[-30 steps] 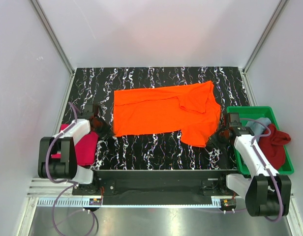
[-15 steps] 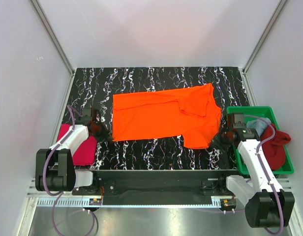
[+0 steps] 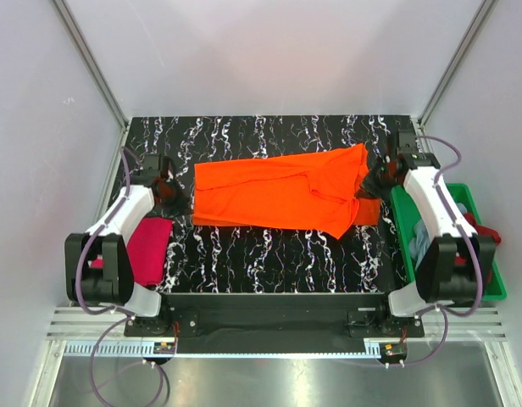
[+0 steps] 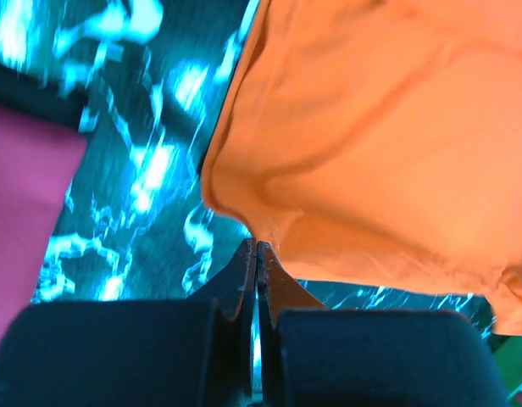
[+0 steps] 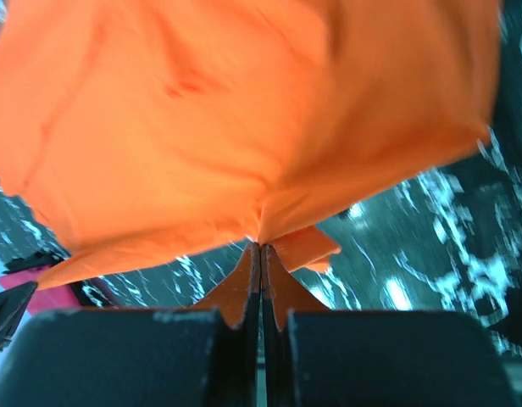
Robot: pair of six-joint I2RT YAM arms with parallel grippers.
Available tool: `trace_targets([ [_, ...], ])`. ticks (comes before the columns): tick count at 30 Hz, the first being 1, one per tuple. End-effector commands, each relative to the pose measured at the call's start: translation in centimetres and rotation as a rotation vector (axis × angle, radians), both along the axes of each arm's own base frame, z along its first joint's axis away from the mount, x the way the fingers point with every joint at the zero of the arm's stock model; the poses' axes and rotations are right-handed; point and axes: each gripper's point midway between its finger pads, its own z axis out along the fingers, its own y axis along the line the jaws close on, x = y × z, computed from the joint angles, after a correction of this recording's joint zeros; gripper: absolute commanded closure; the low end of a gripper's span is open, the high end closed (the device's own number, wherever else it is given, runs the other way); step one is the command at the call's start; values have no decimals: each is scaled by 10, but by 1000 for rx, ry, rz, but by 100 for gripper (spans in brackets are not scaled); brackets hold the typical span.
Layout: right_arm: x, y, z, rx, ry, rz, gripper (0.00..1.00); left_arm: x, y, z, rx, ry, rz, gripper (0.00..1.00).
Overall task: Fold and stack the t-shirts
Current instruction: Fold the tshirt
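Note:
The bright orange t-shirt (image 3: 278, 191) lies across the middle of the black marbled table, its near edge lifted. My left gripper (image 3: 178, 197) is shut on its left edge; the left wrist view shows the cloth (image 4: 380, 144) pinched at the tips (image 4: 258, 248). My right gripper (image 3: 371, 181) is shut on its right edge; the right wrist view shows the orange cloth (image 5: 244, 110) pinched there (image 5: 261, 244). The magenta-pink t-shirt (image 3: 147, 252) lies folded at the left table edge. The dark red t-shirt (image 3: 485, 236) and the light blue t-shirt (image 3: 419, 240) lie in the green tray (image 3: 498, 288).
The green plastic tray stands at the right table edge, partly under my right arm. White walls close in the table on the left, back and right. The marbled table top (image 3: 269, 254) shows in front of the orange shirt.
Both grippers have moved toward the back of the table, carrying the orange shirt's near corners with them. The shirt now looks narrower front to back.

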Motion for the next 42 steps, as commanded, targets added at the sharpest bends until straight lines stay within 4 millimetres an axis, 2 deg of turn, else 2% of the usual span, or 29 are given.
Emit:
trace_targets([
  [1, 39, 5, 22, 12, -83, 68, 100, 23, 4, -2, 45, 4, -32, 100],
  [3, 61, 6, 26, 14, -92, 75, 100, 36, 4, 0, 40, 2, -31, 100],
  [5, 81, 7, 28, 20, -95, 84, 100, 45, 3, -8, 40, 25, -30, 100],
  [11, 124, 11, 28, 42, -89, 89, 100, 74, 9, -10, 48, 29, -11, 100],
  [13, 135, 12, 34, 49, -105, 87, 100, 83, 9, -14, 36, 39, -2, 100],
  [14, 138, 12, 26, 51, -82, 86, 100, 86, 10, -15, 28, 41, 2, 100],
  [19, 158, 14, 28, 60, -93, 81, 100, 102, 11, -20, 18, 53, 20, 100],
  [20, 159, 13, 21, 61, -75, 79, 100, 104, 13, -20, 19, 53, 25, 100],
  [23, 166, 14, 22, 64, -79, 69, 100, 109, 13, -23, 13, 60, 21, 100],
  [24, 166, 15, 23, 69, -81, 72, 100, 111, 23, -25, 10, 65, 44, 100],
  [30, 164, 15, 35, 76, -92, 58, 100, 110, 29, -30, -3, 82, 54, 100],
  [31, 164, 2, 33, 73, -84, 27, 100, 110, 29, -30, -4, 83, 52, 100],
  [33, 160, -6, 36, 54, -89, 9, 100, 107, 29, -30, -11, 88, 55, 100],
  [35, 162, -10, 29, 49, -78, 5, 100, 107, 28, -31, -18, 88, 52, 100],
  [38, 168, -6, 26, 79, -75, 16, 100, 111, 24, -32, -41, 92, 45, 100],
  [42, 159, -12, 31, 57, -72, -6, 100, 113, 26, -23, -29, 65, 48, 100],
])
